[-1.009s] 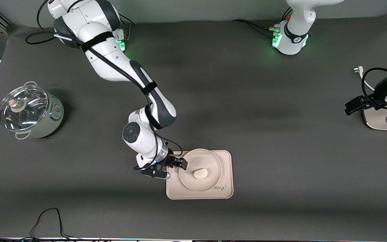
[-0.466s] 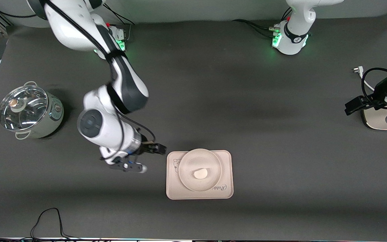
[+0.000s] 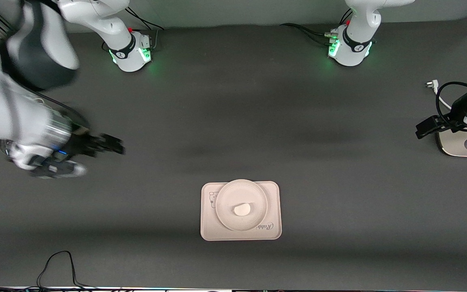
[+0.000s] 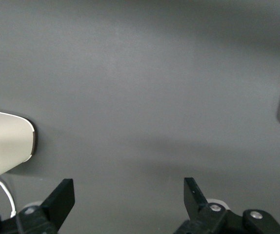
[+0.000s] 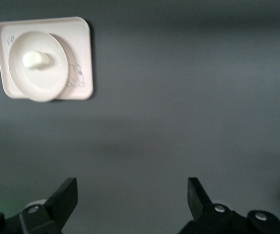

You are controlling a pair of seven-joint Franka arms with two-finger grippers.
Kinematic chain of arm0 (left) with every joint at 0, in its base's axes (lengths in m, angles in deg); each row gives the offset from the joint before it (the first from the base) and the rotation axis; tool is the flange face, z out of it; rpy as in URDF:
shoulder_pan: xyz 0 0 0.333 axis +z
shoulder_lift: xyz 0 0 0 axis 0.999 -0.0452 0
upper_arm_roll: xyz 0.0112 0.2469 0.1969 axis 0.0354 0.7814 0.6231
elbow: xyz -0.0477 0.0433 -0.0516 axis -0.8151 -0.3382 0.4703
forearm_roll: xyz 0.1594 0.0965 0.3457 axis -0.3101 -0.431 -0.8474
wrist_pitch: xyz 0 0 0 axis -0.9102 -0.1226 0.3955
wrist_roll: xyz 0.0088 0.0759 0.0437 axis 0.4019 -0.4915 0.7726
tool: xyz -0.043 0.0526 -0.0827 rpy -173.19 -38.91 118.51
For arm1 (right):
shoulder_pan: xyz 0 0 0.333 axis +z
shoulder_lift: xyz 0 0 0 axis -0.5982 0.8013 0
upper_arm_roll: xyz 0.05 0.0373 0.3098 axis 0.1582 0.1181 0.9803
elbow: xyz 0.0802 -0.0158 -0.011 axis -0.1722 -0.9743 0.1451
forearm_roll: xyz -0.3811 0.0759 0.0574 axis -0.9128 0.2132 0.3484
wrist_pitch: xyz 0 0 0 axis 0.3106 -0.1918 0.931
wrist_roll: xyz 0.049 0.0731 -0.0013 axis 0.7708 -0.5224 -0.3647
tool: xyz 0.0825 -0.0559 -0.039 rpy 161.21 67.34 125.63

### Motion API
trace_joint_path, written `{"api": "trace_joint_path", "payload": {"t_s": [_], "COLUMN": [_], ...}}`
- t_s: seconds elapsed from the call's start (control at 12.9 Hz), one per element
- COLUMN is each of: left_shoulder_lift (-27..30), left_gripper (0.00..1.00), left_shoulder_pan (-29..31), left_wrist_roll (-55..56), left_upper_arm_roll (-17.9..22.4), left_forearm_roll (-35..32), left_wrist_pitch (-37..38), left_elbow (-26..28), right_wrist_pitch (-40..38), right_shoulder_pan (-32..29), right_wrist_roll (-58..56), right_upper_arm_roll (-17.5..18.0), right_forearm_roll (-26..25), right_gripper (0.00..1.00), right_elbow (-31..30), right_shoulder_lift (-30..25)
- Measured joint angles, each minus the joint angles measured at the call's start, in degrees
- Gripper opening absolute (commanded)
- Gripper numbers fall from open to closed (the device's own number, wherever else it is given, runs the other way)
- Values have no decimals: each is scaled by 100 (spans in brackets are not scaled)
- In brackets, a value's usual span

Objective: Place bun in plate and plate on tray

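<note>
Bun (image 3: 242, 209) in plate (image 3: 227, 198), plate on tray (image 3: 272, 190). Right gripper (image 3: 114, 145) fingers apart, over bare surface (image 3: 258, 121), well clear of tray. Left gripper (image 3: 422, 130) fingers apart, waits at surface edge.

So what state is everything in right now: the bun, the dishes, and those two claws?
bun: lying in the plate.
plate: resting on the tray.
tray: flat on the table, carrying the plate.
right gripper: open, empty, above the table toward the right arm's end.
left gripper: open, empty, waiting at the left arm's end.
</note>
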Motion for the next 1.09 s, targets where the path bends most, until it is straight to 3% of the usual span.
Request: {"api": "trace_joint_path", "payload": {"t_s": [0.16,0.39,1.09], "left_shoulder_lift": [11,94,482], "left_gripper": [100,100,100], "left_shoulder_pan": [-1,-1,7], "left_wrist_roll": [0,0,-106], "left_upper_arm_roll": [0,2,21], "left_forearm_roll": [0,0,-43], "left_wrist_pitch": [1,26,80], "left_elbow": [-10,-14,153], "right_wrist_pitch": [-334,-512,-522], "right_shoulder_pan": [-449,-528,-552], "right_wrist_roll": [-357,-457,-490], "right_upper_arm_roll": [171,186,-127], "right_forearm_roll": [-364,-852,-1179], "right_gripper": [100,100,100], "right_elbow": [-175,-289,-366], "right_shoulder_lift": [-483,-855,-868]}}
